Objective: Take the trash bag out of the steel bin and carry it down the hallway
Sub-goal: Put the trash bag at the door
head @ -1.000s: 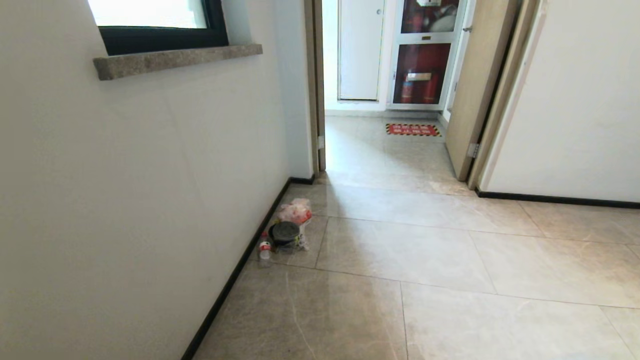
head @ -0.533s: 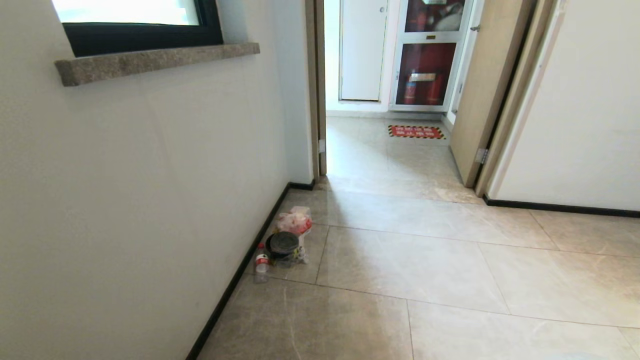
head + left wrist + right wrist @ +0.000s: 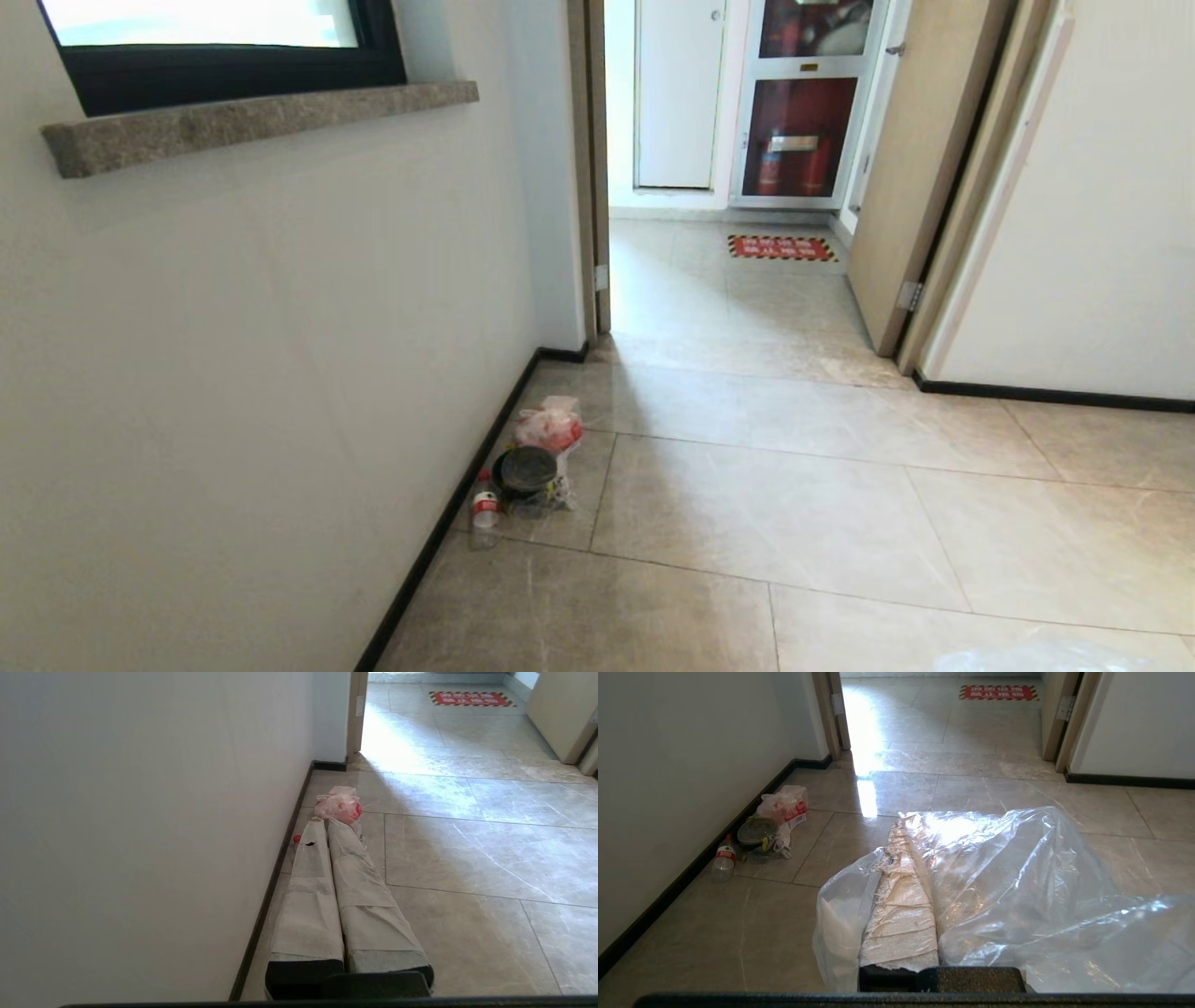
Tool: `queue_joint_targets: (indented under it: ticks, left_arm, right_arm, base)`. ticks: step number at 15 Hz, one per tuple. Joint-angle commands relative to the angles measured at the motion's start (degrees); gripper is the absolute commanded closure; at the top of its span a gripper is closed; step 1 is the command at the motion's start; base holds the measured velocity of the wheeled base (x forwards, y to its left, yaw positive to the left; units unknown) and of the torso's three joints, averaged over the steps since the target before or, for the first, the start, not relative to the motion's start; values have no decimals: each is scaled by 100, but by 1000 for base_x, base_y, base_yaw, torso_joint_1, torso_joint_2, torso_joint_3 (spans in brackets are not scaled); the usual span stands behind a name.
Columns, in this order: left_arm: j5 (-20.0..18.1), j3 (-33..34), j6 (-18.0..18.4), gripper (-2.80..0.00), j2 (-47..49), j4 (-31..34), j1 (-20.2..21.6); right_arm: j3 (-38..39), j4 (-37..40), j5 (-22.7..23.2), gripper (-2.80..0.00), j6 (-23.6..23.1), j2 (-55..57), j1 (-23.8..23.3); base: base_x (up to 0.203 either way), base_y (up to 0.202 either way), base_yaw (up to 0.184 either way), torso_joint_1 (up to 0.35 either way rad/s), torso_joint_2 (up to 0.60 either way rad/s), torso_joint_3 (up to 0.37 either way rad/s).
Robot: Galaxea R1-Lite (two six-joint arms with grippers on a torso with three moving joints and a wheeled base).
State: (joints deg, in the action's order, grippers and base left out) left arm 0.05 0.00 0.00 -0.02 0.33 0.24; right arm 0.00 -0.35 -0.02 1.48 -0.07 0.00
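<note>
Trash bag [image 3: 1017, 882] billows around my right hand [image 3: 901, 826], whose fingers are clamped together on its clear film. My left hand [image 3: 327, 826], pressed together and empty, points at litter [image 3: 338, 805] along the wall. Carrying step: next I judge it's driving down the hallway [image 3: 728, 280] through the doorway ahead.

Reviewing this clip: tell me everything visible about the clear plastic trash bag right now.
The thin, see-through clear plastic trash bag is crumpled and wrinkled, its film glinting in the light. It hangs draped around the right end effector, whose wrapped fingers are shut on it, billowing mostly to one side above the glossy beige floor tiles. It looks empty. In the head view only a sliver shows at the bottom edge.
</note>
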Motion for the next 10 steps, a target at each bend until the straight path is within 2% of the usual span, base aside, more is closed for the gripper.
queue_joint_targets:
  ticks: [1,6,10]
  left_arm:
    - [4,17,0,0,2,0,2]
    - [4,11,0,0,2,2,2]
    - [4,12,0,0,2,-4,2]
  right_arm:
    - [9,-9,2,0,2,-1,0]
    - [9,-17,-7,0,19,7,0]
    - [9,-17,2,0,2,-1,0]
  base:
    - [0,0,0,0,0,0]
    - [0,0,0,0,0,0]
    - [5,1,-100,2,-1,3]
